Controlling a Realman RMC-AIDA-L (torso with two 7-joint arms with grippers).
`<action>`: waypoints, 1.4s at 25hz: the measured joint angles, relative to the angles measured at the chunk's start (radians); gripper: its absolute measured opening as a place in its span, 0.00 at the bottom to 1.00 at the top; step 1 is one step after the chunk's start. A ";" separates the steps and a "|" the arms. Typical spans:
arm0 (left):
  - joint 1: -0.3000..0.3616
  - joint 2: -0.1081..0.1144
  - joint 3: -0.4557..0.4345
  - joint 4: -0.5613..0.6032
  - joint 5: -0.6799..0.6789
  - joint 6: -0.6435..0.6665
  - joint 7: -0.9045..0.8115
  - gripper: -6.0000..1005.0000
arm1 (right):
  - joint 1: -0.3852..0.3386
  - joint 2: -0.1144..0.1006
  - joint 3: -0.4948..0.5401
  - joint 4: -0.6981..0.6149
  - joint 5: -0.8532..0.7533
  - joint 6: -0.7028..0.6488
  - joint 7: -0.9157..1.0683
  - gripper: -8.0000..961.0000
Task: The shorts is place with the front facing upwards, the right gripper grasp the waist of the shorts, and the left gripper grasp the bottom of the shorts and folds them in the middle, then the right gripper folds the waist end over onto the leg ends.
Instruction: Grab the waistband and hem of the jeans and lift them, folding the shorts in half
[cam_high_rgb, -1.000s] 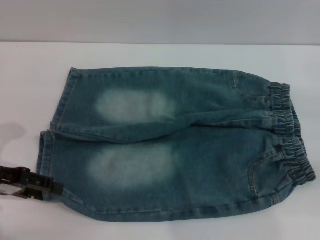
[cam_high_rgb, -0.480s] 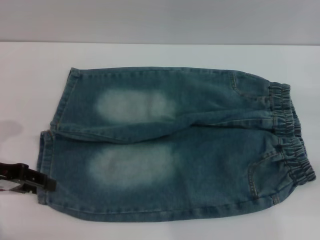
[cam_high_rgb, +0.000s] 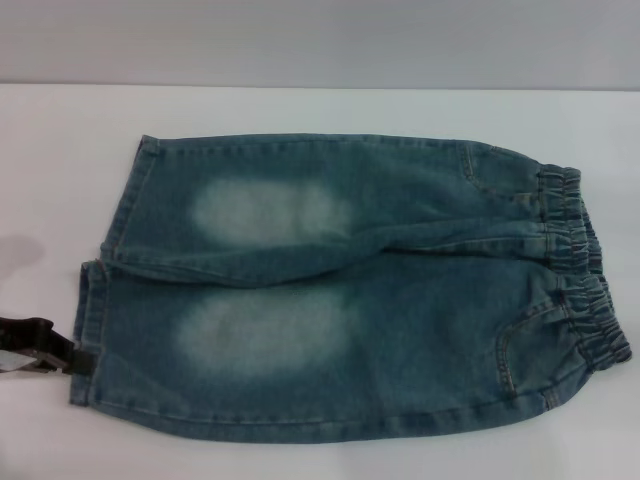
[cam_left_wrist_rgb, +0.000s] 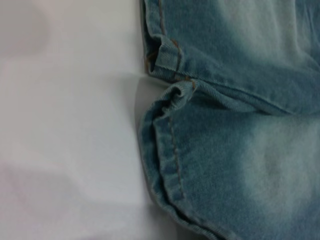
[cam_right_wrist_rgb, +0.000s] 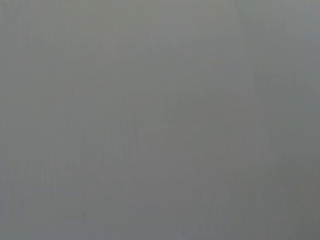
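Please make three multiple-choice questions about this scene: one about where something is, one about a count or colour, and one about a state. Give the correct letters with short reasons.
1. Where is the left gripper in the head view?
A. at the near leg hem of the shorts
B. on the waistband
C. above the far leg

2. How many pale faded patches do the shorts have?
A. one
B. two
C. four

3. In what state are the shorts?
A. folded in half
B. hanging in the air
C. spread flat on the white table

Answers:
1. A, its dark tip meets the hem at the shorts' left edge.
2. B, one patch shows on each leg.
3. C, both legs and the waistband lie open on the table.
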 joint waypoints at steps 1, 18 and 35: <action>-0.001 0.000 0.000 0.000 0.000 0.000 -0.004 0.15 | 0.001 0.000 0.000 0.000 0.000 0.001 0.000 0.57; -0.039 -0.029 -0.095 0.024 -0.003 -0.040 -0.052 0.01 | 0.040 -0.040 -0.219 -0.197 -0.219 0.178 0.554 0.57; -0.094 -0.057 -0.142 0.028 -0.005 -0.117 -0.063 0.03 | 0.166 -0.156 -0.502 -0.655 -1.248 -0.332 1.460 0.57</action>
